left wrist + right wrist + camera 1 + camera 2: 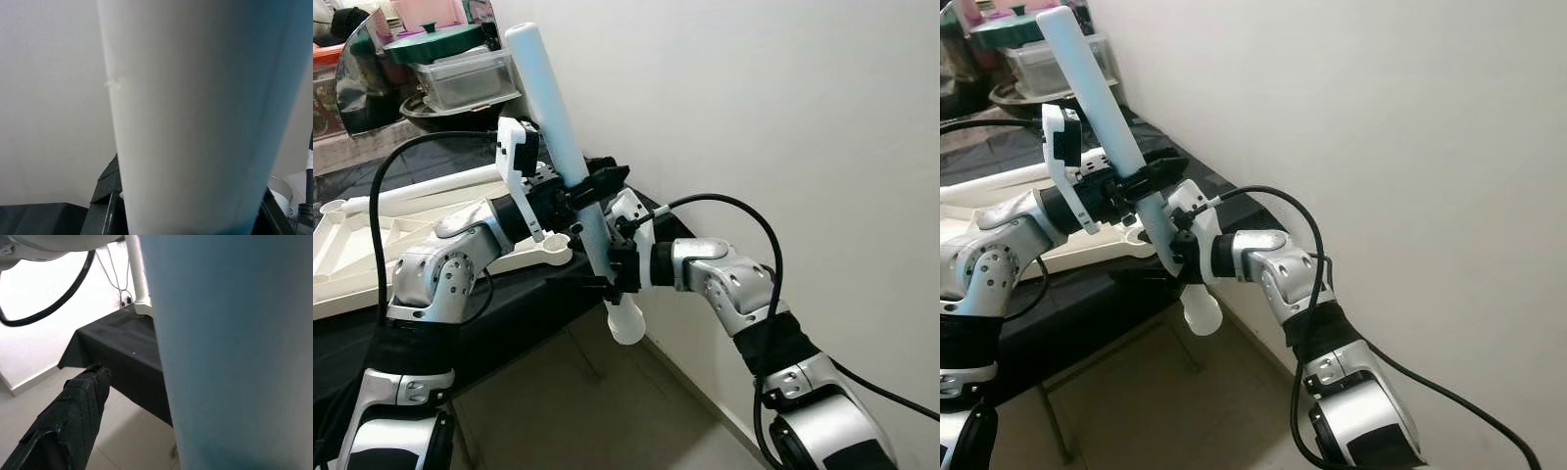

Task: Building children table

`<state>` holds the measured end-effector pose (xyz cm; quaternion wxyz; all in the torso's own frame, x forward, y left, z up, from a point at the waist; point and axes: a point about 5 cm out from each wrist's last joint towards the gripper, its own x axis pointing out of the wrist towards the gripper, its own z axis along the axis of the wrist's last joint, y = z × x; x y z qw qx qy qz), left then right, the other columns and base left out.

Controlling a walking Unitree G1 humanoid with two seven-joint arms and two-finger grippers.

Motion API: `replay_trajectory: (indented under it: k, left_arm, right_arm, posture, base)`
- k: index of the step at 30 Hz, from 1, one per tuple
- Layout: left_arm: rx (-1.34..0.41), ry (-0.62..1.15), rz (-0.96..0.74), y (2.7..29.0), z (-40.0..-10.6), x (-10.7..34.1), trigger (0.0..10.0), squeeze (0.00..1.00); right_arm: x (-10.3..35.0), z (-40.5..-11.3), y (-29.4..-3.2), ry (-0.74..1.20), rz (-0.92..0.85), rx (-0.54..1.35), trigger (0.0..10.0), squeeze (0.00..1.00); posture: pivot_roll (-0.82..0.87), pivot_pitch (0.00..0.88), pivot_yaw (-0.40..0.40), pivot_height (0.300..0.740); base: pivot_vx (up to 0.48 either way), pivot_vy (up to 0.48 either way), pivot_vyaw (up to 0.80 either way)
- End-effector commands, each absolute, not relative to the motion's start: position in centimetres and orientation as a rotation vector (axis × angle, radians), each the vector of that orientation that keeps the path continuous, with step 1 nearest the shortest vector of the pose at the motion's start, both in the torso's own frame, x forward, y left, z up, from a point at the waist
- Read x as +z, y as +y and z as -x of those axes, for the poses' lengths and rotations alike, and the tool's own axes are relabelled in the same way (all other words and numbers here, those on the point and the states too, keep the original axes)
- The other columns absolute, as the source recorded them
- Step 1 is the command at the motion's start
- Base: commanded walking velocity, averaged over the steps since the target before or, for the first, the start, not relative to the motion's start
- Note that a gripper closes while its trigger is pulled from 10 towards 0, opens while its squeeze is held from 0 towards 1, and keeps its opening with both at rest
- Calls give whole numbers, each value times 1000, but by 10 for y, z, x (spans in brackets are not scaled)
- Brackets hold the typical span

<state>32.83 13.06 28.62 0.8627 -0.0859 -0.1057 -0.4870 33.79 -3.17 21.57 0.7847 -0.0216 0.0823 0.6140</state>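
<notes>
While the long pale table leg (570,162) is being held up in the air, tilted with its top leaning left and away toward the far side, only the left claw is clamping it. The left gripper (590,188) is pinching the leg around its middle, fingers closed on it, and the right gripper (615,266) is open around it lower down, just above the rounded bottom end, which is hanging out past the near right corner of the table. In the left wrist view the leg (195,122) is sitting right up against the lens, and the right wrist view is catching one black finger (68,423) beside the leg.

Further left, the white tabletop frame (372,245) is lying flat on the black-covered table (519,304), with a round socket end (553,252) poking out just beside the left arm. At the far left, clear plastic tubs (465,78) are stacking up behind a curved dark panel (357,83). A plain white wall (754,108) is running along the right.
</notes>
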Motion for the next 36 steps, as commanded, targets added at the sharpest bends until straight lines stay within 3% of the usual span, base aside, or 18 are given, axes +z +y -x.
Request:
replay_trajectory:
  k: [1,25,26,28,29,30,31,36]
  left_arm:
    - [-1087,-293,189,119,-323,300,10000,0]
    - [-1093,-282,199,115,-323,295,10000,0]
    - [-1094,-282,199,115,-323,295,10000,0]
    - [-1094,-282,199,115,-323,295,10000,0]
    - [-1094,-281,198,115,-323,295,10000,0]
    - [-1094,-281,198,115,-323,295,10000,0]
    - [-1094,-282,199,115,-323,296,10000,0]
    - [-1091,-282,202,115,-323,296,10000,0]
  right_arm:
    - [213,-336,-18,187,54,1336,10000,0]
    - [221,-349,-12,163,38,1233,10000,0]
    - [222,-349,-12,160,37,1234,8627,0]
    - [222,-349,-12,160,37,1234,8627,0]
    - [222,-349,-12,158,36,1234,902,0]
    - [222,-349,-12,158,36,1234,902,0]
    - [223,-348,-11,154,33,1239,0,0]
    - [224,-346,-7,146,27,1257,0,0]
  posture:
    - [-51,0,42,740]
    - [-52,0,43,740]
    - [-52,0,43,740]
    - [-52,0,43,740]
    - [-52,0,43,740]
    - [-52,0,43,740]
    - [-54,0,46,740]
    - [-55,0,47,740]
  base:
    - [0,0,0]
    - [0,0,0]
    - [0,0,0]
    - [0,0,0]
    - [0,0,0]
    - [0,0,0]
    - [0,0,0]
    - [0,0,0]
